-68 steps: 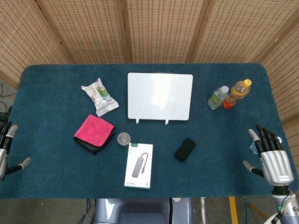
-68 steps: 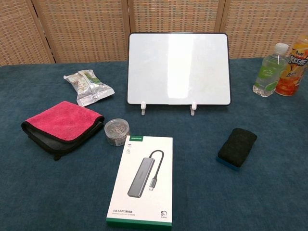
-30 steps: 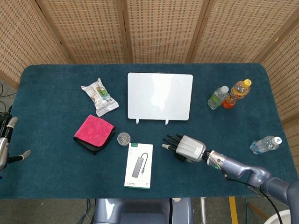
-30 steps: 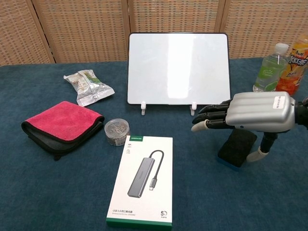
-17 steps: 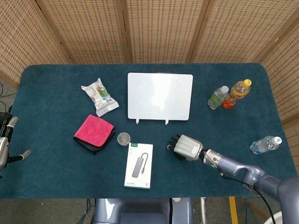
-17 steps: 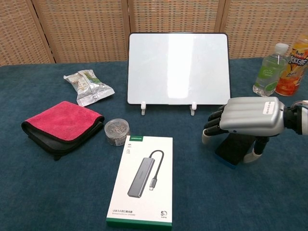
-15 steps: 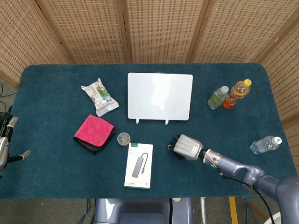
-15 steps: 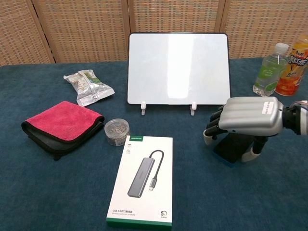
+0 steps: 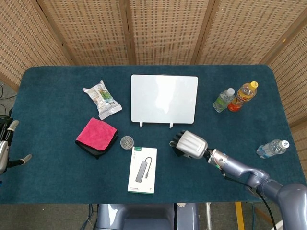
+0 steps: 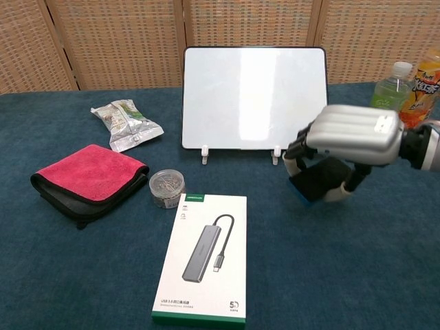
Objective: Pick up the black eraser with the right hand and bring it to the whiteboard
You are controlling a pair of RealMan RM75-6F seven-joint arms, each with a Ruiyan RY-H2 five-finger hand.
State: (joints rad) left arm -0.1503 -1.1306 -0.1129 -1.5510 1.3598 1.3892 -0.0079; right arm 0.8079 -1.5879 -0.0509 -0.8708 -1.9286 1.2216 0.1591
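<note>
Right hand (image 10: 344, 141) carrying the black eraser (image 10: 317, 177) clear of the table

Fingers curled over it, thumb against its side; the whiteboard (image 10: 255, 97) stands just beyond and left of the hand (left hand (image 9: 5, 148) idle, far off). Eraser: dark felt block, blue backing at its lower corner, long axis hidden

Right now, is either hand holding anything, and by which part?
The right hand grips the eraser from above, fingers on one side and thumb on the other. The left hand holds nothing.
</note>
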